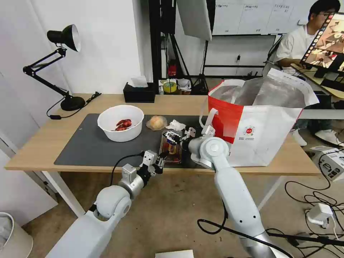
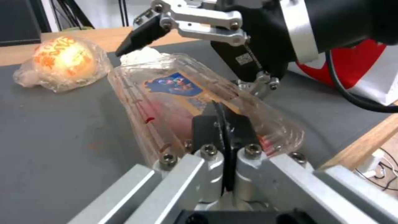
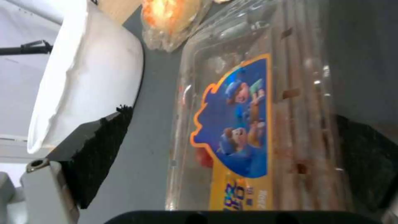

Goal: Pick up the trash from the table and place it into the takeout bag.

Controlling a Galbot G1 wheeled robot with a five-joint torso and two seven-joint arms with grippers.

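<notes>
Right gripper (image 1: 179,137) fingers (image 3: 97,152) spread wide astride clear tray (image 1: 171,148); left gripper (image 2: 225,124) shut at tray's near edge | tray at mat's (image 1: 89,150) front edge, table (image 1: 43,143) lip just beyond | takeout bag (image 1: 258,132) at 3 o'clock, mouth open | bowl (image 1: 120,123) at 10 o'clock

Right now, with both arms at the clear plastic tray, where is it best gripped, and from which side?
Probably across its long side walls, from above. The clear plastic tray lies flat on the grey mat, long and narrow, its flat labelled lid giving no edge to pinch. The right tool already hangs open over it, one finger either side. The left tool, shut, sits at its near end.
</notes>
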